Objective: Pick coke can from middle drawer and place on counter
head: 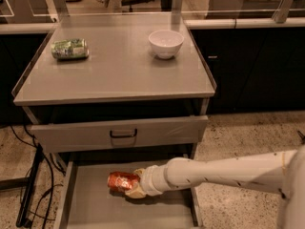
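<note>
counter (pixel 119 75): broad grey top, well above the work; bare patch front-centre btwn the other items.
middle drawer (pixel 90 209): pulled out at bottom, floor showing; sits under the shut drawer front (pixel 71 135) w/ black handle.
arm (pixel 224 173): comes in from the right, low, approx level w/ drawer floor, reaching leftward.
bowl (pixel 166 43): white, upright, back-right of counter.
green can (pixel 70 48): on its side, back-left of counter, well apart from bowl.
coke can (pixel 121 181): in middle drawer, on its side, long axis left-right, roughly in line w/ the arm.
gripper (pixel 135 187): at can's right end; jaws look closed around that end, can sticking out to the left.
key relation: can lies end-on to the jaws, so exit prob. means lifting up and back toward the open front, clear of the drawer front above, before going up to counter.
</note>
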{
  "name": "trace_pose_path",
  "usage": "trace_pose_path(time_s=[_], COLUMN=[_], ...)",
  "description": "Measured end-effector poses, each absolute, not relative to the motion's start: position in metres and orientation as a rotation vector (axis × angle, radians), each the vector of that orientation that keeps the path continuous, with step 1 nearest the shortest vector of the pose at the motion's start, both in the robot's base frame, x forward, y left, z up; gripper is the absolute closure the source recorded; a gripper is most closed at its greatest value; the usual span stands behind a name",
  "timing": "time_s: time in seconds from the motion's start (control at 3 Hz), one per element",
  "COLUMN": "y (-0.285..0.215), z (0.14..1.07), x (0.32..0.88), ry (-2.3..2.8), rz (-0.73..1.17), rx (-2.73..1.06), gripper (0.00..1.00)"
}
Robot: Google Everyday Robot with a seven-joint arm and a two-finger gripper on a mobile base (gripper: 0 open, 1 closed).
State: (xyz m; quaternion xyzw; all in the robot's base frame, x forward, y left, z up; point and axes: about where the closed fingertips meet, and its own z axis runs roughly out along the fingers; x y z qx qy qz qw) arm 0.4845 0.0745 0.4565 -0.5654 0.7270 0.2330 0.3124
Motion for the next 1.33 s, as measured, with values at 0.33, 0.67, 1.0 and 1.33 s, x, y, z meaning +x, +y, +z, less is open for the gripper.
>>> trace_pose_path(time_s=[0.33, 0.67, 1.0, 1.33], y=[0.056, 0.034, 0.009, 0.009], z=[0.506, 0.565, 0.624, 0.624], x=[0.467, 0.459, 0.460, 0.460], ry=[1.848, 1.790, 1.747, 1.747], rz=[0.553, 0.477, 0.437, 0.437], rx=[-1.517, -1.528, -1.536, -1.538], gripper=[1.00, 1.00, 1.00, 1.00])
